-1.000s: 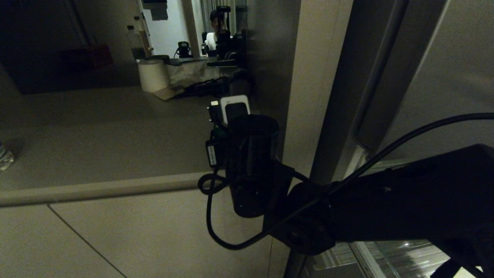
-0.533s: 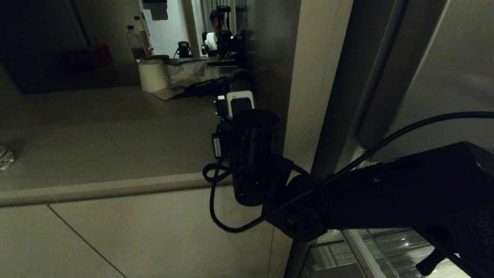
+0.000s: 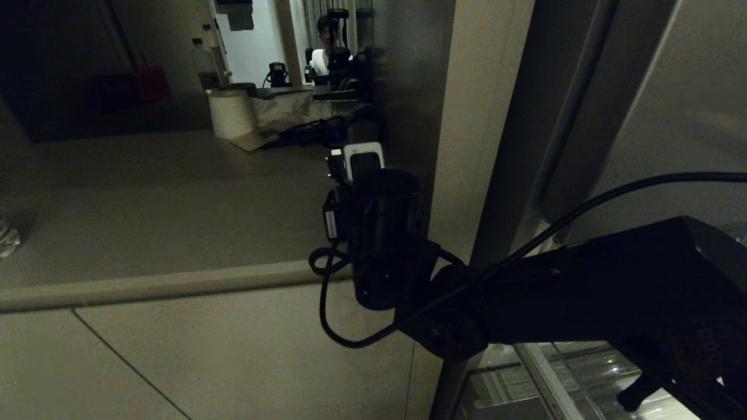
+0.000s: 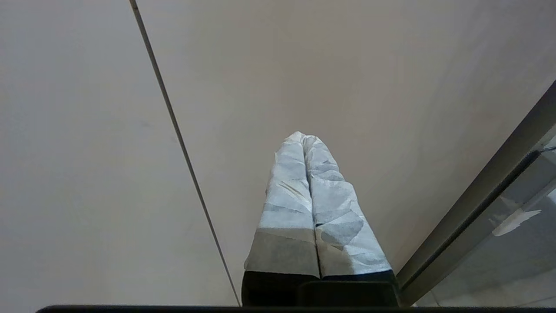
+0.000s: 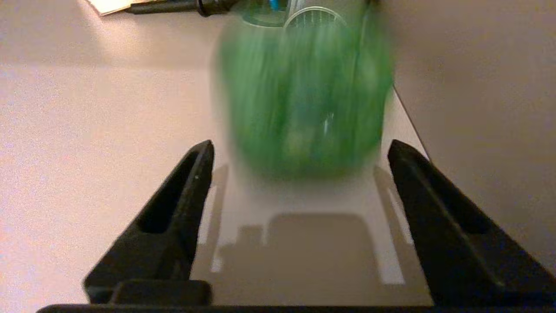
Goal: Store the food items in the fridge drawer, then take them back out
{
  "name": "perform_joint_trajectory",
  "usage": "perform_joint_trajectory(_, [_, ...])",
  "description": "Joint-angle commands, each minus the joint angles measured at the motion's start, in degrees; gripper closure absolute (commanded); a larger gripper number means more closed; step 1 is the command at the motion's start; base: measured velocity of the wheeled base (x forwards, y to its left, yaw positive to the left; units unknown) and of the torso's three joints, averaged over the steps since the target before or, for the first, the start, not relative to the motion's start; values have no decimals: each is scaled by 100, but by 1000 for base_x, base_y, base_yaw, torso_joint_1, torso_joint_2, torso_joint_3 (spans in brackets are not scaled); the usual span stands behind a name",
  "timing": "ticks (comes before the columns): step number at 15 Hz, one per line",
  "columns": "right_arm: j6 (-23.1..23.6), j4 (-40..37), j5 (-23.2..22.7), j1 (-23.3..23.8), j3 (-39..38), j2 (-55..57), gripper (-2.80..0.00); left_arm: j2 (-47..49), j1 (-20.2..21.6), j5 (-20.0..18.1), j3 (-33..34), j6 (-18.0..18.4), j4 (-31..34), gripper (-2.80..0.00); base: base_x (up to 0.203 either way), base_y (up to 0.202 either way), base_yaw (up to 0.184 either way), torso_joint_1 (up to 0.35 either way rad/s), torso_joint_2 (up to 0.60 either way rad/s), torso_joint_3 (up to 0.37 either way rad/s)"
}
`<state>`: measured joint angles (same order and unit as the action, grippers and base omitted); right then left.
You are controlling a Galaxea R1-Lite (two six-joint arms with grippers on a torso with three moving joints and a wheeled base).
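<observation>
The right gripper point(image 5: 299, 150) stands wide open, empty, over the countertop point(image 5: 87, 143) by its fridge-side edge, a blurred green item point(image 5: 304, 104) just ahead, untouched.

The left gripper point(image 4: 304, 141) is closed, empty.

Matt smooth countertop point(image 3: 146, 198), brushed steel fridge panel point(image 3: 688, 116), clear plastic drawer point(image 3: 543, 379)

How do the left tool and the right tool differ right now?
The left tool is shut, fingers pressed together and wrapped in pale covering; the right tool stands open with bare black fingers. The left faces a plain cabinet panel; the right faces a blurred green item. Neither holds anything.
</observation>
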<state>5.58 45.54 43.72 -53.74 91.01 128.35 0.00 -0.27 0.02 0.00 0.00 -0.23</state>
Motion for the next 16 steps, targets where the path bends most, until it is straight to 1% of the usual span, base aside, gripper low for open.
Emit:
perform_joint_trajectory(1, [4,34,23,-5,73,-3,-280,9,0,5,0,0,-4,0,0,0,0,0,0,0])
perform_joint_trajectory(6, [4,34,23,-30,75,-85,-280,9,0,6,0,0,-4,0,0,0,0,0,0,0])
perform_joint_trajectory(10, [4,34,66,-152,-74,-571,-280,9,0,-2,0,0,-4,0,0,0,0,0,0,0])
perform_joint_trajectory(13, [-3,29,101,-314,-587,-1029,-280,9,-2,4,0,0,-4,0,0,0,0,0,0,0])
perform_joint_trajectory(16, [-40,40,191,-715,-1362,-1483,-280,9,0,-2,0,0,-4,0,0,0,0,0,0,0])
